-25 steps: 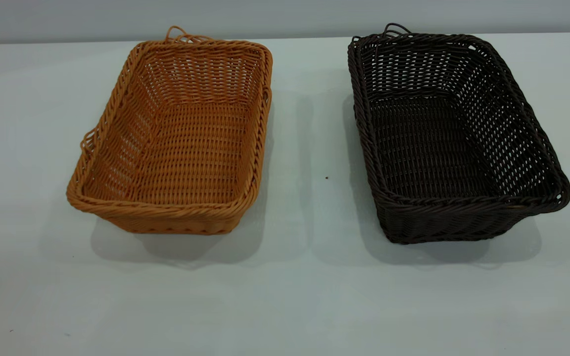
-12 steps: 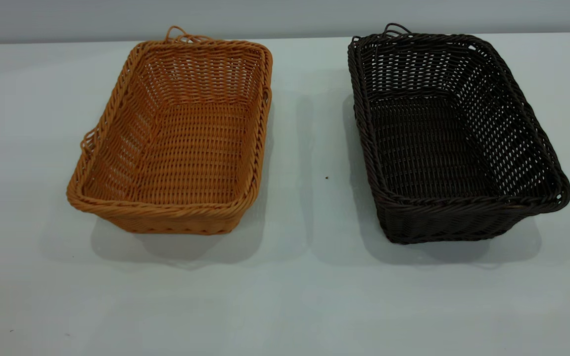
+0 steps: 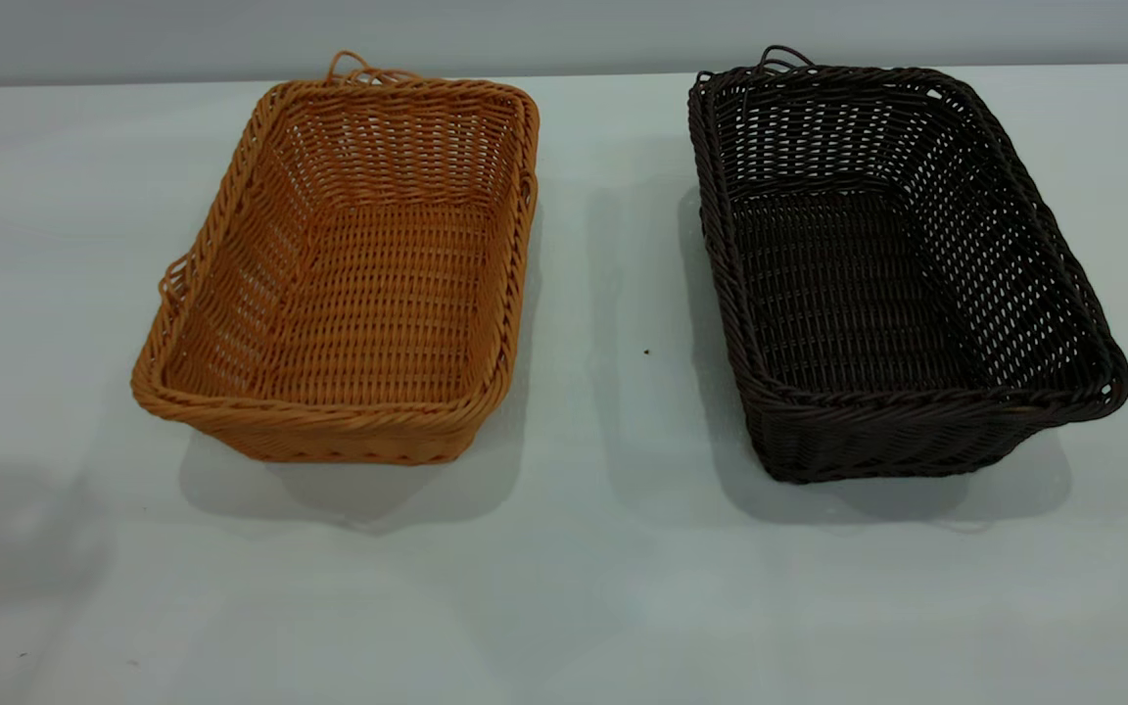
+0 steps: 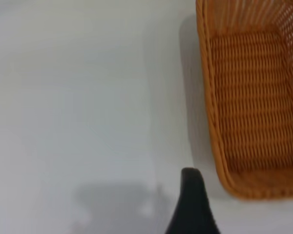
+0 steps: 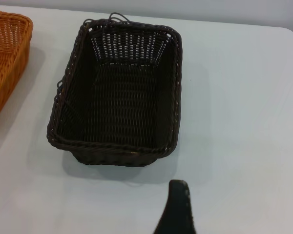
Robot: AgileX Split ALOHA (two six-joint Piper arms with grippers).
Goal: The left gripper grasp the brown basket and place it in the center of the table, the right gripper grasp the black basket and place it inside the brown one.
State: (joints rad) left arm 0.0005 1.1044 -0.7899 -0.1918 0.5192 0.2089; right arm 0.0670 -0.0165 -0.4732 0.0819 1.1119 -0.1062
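The brown basket (image 3: 349, 294) stands upright and empty on the left half of the table (image 3: 603, 587). The black basket (image 3: 877, 284) stands upright and empty on the right half, a hand's width of table between them. Neither gripper shows in the exterior view. In the left wrist view a black part of my left gripper (image 4: 193, 204) hangs above bare table, just off a near corner of the brown basket (image 4: 254, 97). In the right wrist view my right gripper (image 5: 178, 209) is above bare table, short of the black basket (image 5: 122, 97). Neither touches a basket.
The table's far edge runs just behind both baskets, against a grey wall (image 3: 564, 29). A strip of bare tabletop lies between the baskets and a wide band in front of them. An edge of the brown basket (image 5: 5, 58) shows in the right wrist view.
A soft shadow has spread over the table's front left corner in the exterior view. Both baskets stay where they were.
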